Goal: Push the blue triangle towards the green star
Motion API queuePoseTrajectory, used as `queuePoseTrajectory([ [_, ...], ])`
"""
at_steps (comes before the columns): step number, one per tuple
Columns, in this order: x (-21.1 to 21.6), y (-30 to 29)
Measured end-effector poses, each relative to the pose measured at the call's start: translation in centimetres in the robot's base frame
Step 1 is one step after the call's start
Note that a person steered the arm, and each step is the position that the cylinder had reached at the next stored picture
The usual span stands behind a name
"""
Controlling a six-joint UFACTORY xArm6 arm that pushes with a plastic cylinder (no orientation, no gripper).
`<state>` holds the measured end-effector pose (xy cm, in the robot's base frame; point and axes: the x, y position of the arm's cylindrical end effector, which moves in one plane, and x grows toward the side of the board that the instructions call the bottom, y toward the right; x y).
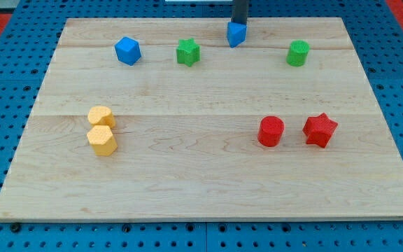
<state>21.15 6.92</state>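
Note:
The blue triangle (236,33) sits near the top edge of the wooden board, a little right of centre. The green star (187,52) lies to its left and slightly lower. My rod comes down from the view's top, and my tip (238,23) stands right behind the blue triangle, at its top side, touching or nearly touching it. The triangle hides the very end of the tip.
A blue hexagonal block (127,50) lies left of the green star. A green cylinder (298,53) is at the upper right. Two yellow blocks (101,129) sit together at the left. A red cylinder (271,131) and a red star (320,129) sit at the right.

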Motion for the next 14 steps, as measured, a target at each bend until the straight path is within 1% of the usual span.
queuePoseTrajectory([
  [1,0.0,2.3],
  [2,0.0,7.2],
  [3,0.2,7.2],
  [5,1.0,4.2],
  [6,1.0,4.2],
  [8,3.6,3.2],
  [9,3.4,2.9],
  [10,2.1,0.0],
  [11,1.5,-1.5],
  [13,1.1,-1.5],
  [14,0.4,-2.7],
])
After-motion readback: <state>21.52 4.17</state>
